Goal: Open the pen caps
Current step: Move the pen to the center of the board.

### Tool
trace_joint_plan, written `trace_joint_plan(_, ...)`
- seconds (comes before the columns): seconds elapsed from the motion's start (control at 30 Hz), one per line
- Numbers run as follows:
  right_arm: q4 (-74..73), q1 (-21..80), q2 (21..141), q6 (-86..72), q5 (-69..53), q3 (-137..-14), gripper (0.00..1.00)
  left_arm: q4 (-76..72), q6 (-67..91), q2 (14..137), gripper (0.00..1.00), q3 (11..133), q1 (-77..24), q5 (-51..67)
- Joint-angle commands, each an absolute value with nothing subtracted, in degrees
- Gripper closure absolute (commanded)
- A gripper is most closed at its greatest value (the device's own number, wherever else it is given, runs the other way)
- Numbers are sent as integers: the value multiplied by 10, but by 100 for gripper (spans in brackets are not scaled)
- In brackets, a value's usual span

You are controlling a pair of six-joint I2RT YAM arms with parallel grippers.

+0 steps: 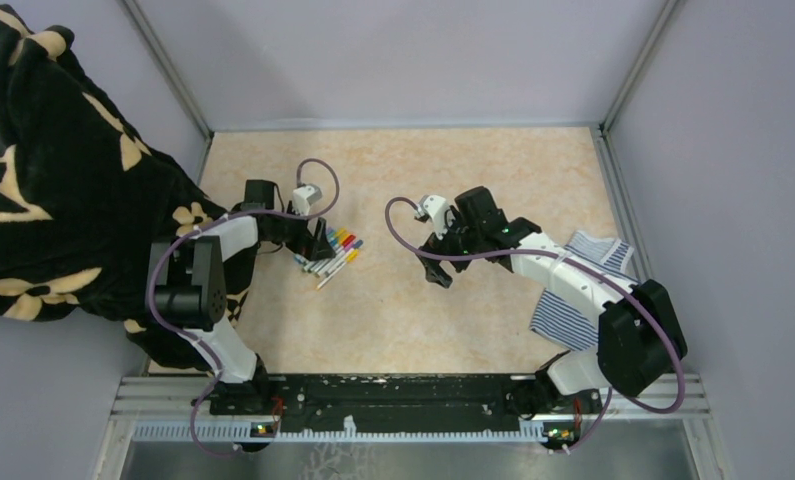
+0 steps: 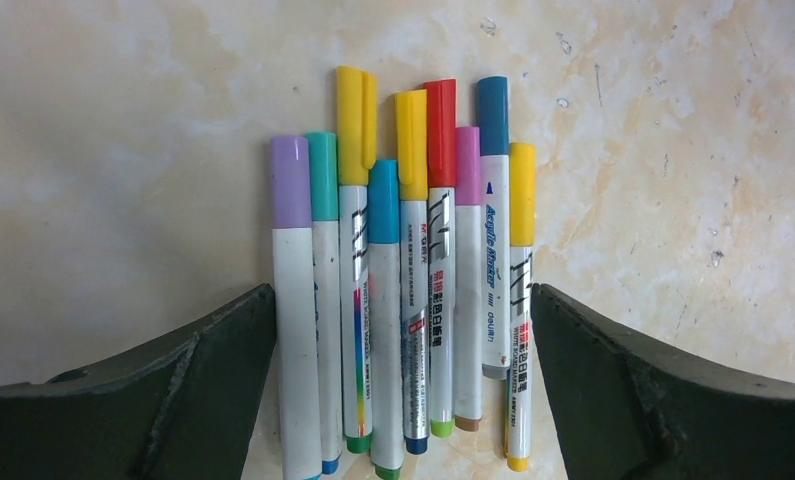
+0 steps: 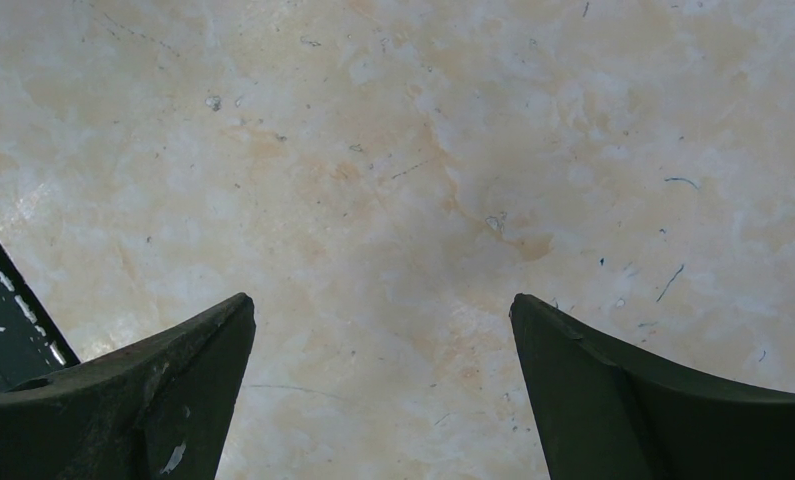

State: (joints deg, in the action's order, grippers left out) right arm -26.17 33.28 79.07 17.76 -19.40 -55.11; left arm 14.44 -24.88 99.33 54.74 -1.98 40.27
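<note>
We are at the very start: every cap is on its barrel. The thin white-barrelled marker pens (image 2: 358, 300) lie side by side in a tight row on the marbled beige tabletop (image 1: 453, 330), at about nine o'clock from the table's middle in the overhead view. In the left wrist view their short coloured plastic caps (image 2: 411, 150) (purple, teal, yellow, blue, red, pink) all point to twelve o'clock.

The left gripper (image 2: 401, 310) is down at the row, its jaws spread wide to either side of the bundle, holding nothing. The right gripper (image 3: 383, 310) is likewise wide and empty over bare tabletop, well apart from the pens at their three o'clock.

We judge the step in hand to be the shifting of the whole row between the left jaws. Next, one gripper needs to narrow on a single barrel, probably an outer one since the pens touch, and lift it free. The other must then pinch the cap and pull along the pen's axis.
</note>
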Motion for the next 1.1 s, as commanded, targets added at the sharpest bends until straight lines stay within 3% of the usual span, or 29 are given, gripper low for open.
trace_joint_plan(0.0,-247,342,791,172,-194,-557,1,163,-268,1006,1,551,-35,414)
trace_joint_plan(0.6,-245,348,796,176,-194,-558,2,181,-304,998,1,539,-76,417)
trace_joint_plan(1.07,-151,379,747,234,-208,-532,2,200,-333,994,1,534,-95,441)
